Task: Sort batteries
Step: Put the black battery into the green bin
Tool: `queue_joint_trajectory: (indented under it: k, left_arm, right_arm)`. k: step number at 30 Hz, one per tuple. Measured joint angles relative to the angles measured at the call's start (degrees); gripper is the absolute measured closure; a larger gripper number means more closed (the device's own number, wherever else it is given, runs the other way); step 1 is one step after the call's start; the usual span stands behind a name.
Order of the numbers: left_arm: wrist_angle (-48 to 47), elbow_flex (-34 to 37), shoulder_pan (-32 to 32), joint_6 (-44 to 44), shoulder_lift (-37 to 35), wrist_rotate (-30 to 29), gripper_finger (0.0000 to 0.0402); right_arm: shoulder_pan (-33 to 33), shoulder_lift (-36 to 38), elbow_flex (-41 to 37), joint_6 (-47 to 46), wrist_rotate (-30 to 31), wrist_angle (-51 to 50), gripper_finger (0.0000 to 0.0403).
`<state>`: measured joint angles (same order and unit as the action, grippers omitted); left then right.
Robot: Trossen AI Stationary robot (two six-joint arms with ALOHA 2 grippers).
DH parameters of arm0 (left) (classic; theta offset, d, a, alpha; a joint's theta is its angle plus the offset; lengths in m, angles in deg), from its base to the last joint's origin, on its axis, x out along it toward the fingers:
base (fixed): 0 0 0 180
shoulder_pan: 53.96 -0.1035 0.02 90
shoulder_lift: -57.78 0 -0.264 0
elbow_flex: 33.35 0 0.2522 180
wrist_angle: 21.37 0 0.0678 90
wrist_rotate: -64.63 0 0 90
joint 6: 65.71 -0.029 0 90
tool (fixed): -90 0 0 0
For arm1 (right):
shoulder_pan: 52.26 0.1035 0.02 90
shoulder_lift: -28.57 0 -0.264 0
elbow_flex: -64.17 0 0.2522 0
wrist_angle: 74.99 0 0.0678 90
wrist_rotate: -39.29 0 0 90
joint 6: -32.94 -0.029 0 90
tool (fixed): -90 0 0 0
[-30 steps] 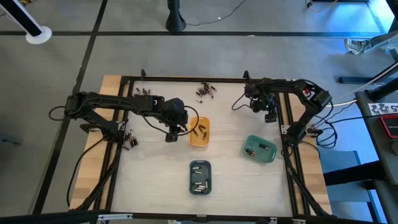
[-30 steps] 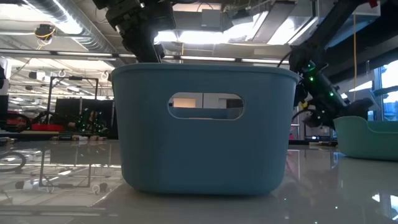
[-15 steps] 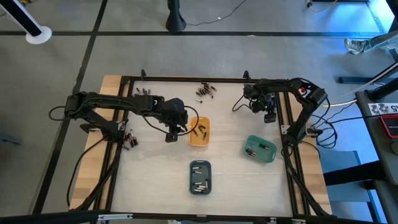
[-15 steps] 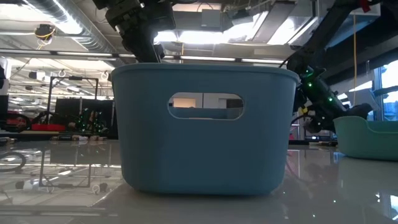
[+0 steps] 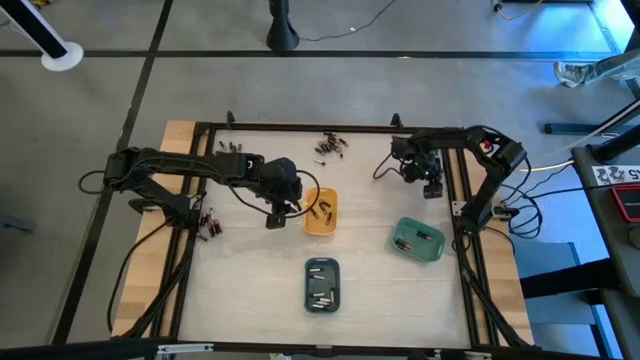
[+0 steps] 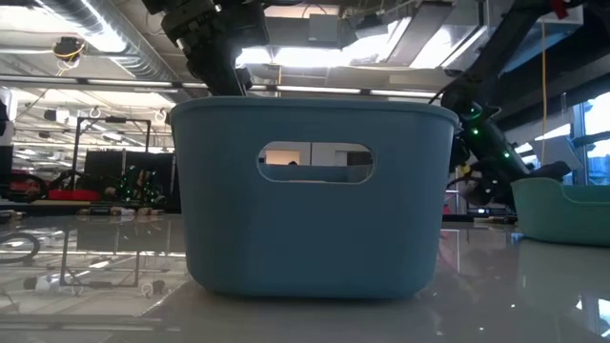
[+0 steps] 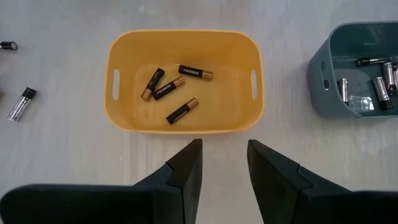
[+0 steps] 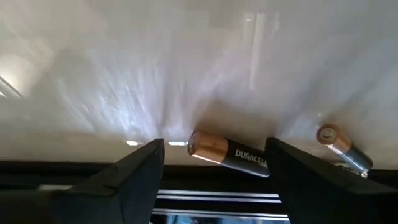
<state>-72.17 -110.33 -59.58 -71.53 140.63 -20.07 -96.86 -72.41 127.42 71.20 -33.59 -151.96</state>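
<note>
Left gripper [image 5: 272, 219] is seen parted and empty, hovering at nine o'clock of the orange tray [image 7: 186, 40], where four copper-topped batteries [image 7: 181, 110] lie. Right gripper [image 8: 211, 163] stands wide open at the table's two o'clock edge, a Duracell cell [image 8: 227, 154] lying between its fingers. Such cells are judged rigid, smooth and prone to rolling; mid-barrel is best pinched.
</note>
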Motion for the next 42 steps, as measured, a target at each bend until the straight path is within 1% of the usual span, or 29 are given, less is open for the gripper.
queue_joint_trajectory:
  k: [7,11,14,22,23,27,29,32,34,39,40,42]
  left_arm:
    - [0.0,0.0,0.0,-0.1,0.0,0.0,0.0285]
    - [0.0,0.0,0.0,-0.1,0.0,0.0,0.0285]
    - [0.0,0.0,0.0,-0.1,0.0,0.0,0.0285]
    - [0.0,0.0,0.0,0.4,0.0,0.0,0.0285]
    - [0.0,0.0,0.0,0.4,0.0,0.0,0.0285]
    - [0.0,0.0,0.0,0.7,0.0,0.0,0.0285]
    - [0.0,0.0,0.0,0.9,0.0,0.0,0.0285]
    - [0.0,0.0,0.0,1.1,0.0,0.0,0.0285]
    - [0.0,0.0,0.0,1.3,0.0,0.0,0.0285]
    - [0.0,0.0,0.0,2.4,0.0,0.0,0.0285]
    - [0.0,0.0,0.0,2.4,0.0,0.0,0.0285]
    - [0.0,0.0,0.0,2.6,0.0,0.0,0.0285]
  right_arm:
    - [3.0,0.1,-2.4,5.5,4.4,1.9,0.0156]
    - [5.0,0.1,-2.5,7.0,5.5,3.4,0.0189]
    - [5.7,0.0,-2.6,8.0,6.7,4.5,0.0227]
    - [5.6,0.1,-2.4,8.7,7.0,5.4,0.0352]
    - [5.6,0.1,-2.4,8.7,6.7,5.3,0.036]
    - [6.2,0.1,-1.9,8.3,5.5,5.0,0.036]
    - [7.2,-0.1,-0.9,7.3,4.0,4.5,0.036]
    - [9.1,-0.1,2.0,5.0,-0.5,3.8,0.036]
    - [10.5,-0.1,4.5,2.8,-5.2,3.1,0.036]
    - [13.4,-0.1,11.4,-3.8,-20.1,-1.9,0.036]
    - [14.0,-0.1,12.8,-5.4,-22.0,-2.7,0.036]
    - [15.1,-0.1,15.5,-8.1,-23.8,-4.2,0.036]
